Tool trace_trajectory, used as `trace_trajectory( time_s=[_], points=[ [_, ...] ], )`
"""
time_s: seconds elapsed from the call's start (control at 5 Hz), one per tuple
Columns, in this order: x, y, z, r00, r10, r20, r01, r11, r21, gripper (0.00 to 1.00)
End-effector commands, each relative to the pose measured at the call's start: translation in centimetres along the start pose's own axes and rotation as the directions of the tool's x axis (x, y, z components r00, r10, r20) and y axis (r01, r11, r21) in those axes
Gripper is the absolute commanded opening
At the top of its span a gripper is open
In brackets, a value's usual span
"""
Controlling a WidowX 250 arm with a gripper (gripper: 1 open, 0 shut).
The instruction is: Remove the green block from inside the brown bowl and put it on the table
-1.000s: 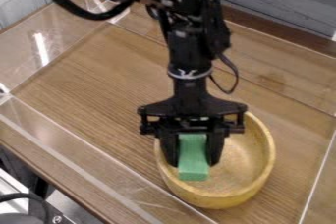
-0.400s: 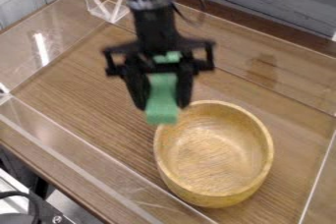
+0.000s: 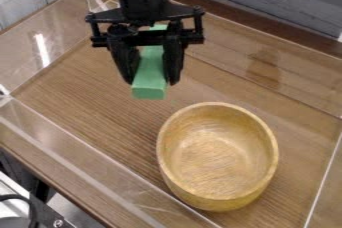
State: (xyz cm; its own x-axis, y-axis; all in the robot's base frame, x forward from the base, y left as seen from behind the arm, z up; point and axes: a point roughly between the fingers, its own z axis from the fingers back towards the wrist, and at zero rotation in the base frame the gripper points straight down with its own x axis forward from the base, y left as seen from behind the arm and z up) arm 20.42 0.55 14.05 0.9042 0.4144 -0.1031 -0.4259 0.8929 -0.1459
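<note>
The table [image 3: 80, 97] spreads under the gripper [image 3: 150, 64]. The brown bowl [image 3: 218, 155] stands below and to the right of it, with nothing inside. The green block [image 3: 151, 74] hangs clamped between the closed fingers, above the tabletop.

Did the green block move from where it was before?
Yes. The green block, held in the end effector, went up and left, out of the bowl, which stayed put.

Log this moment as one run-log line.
end effector: shut on block | block: lifted, clear of bowl, above table | bowl: empty | table: block not yet placed
</note>
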Motion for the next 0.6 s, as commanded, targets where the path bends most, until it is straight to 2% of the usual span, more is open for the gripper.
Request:
trace_trajectory(
  time_s=[0.0,0.2,0.4],
  points=[
    [0.4,-0.1,0.6,0.994,-0.1,0.037,0.1,0.995,0.007,0.0],
    [0.2,-0.4,-0.1,0.983,-0.182,0.025,0.182,0.983,0.026,0.0],
    [-0.2,-1.1,-0.7,0.973,-0.228,0.02,0.227,0.973,0.043,0.0]
  ],
)
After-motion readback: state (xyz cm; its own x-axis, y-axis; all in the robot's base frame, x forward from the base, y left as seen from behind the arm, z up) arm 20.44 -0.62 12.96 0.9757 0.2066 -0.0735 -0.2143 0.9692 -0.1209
